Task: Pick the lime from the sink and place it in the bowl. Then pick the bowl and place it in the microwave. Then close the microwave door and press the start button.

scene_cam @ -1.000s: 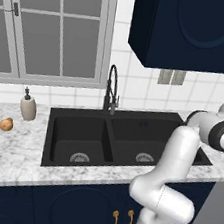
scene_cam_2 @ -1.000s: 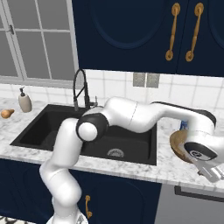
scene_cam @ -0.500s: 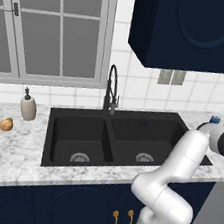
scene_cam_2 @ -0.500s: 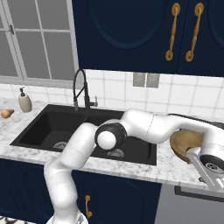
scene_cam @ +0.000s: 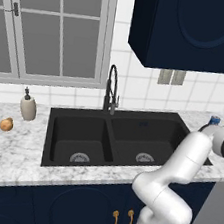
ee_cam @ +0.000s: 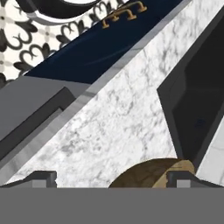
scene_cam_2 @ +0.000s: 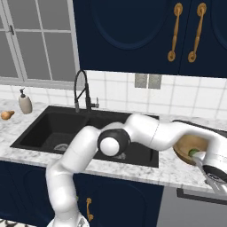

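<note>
A white robot arm reaches far to its right over a white-and-grey marbled worktop (scene_cam_2: 173, 170). Its jaws (ee_cam: 111, 179) hang in front and to the right of the wide, shallow light-brown wooden bowl (scene_cam_2: 191, 146), which sits on the worktop to the right of the matte black double-basin sink (scene_cam_2: 80, 133). A small round yellow-green lime (scene_cam_2: 193, 152) lies inside the bowl near its front rim. In the hand view the two dark fingertips (ee_cam: 41, 177) stand well apart, so the jaws are open, with the bowl's brown rim between them. At the sink's far left stand a cream soap bottle (scene_cam: 28, 106) and an orange-brown lump (scene_cam: 6, 124).
</note>
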Controlling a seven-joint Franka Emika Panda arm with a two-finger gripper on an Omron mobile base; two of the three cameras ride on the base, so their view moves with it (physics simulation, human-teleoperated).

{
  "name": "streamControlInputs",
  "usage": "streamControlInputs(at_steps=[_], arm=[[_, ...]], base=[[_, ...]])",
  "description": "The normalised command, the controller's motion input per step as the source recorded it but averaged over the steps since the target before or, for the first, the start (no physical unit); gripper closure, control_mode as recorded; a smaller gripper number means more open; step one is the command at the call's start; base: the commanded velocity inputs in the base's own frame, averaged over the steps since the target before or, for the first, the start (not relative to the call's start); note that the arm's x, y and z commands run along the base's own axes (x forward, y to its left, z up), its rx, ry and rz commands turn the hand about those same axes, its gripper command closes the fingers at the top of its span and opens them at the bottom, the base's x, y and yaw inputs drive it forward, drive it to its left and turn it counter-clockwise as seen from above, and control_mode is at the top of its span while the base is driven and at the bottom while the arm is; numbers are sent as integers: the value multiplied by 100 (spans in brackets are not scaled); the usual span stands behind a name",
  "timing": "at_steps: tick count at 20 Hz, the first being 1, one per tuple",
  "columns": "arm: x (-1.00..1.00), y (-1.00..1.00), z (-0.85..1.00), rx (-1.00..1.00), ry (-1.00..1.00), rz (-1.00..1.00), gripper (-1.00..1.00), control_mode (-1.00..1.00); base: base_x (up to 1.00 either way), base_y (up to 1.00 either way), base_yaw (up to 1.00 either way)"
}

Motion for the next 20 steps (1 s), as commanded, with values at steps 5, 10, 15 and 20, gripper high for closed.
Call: streamControlInputs(at_steps=[5,10,15,20], arm=[[53,14,21,-6,14,-20,-100,-100],[29,-11,38,12,20,-2,-100,-100],[39,8,0,3,2,-10,-100,-100],[6,-1,40,-1,0,3,-100,-100]], base=[[0,0,0],[0,0,0],[0,0,0],[0,0,0]])
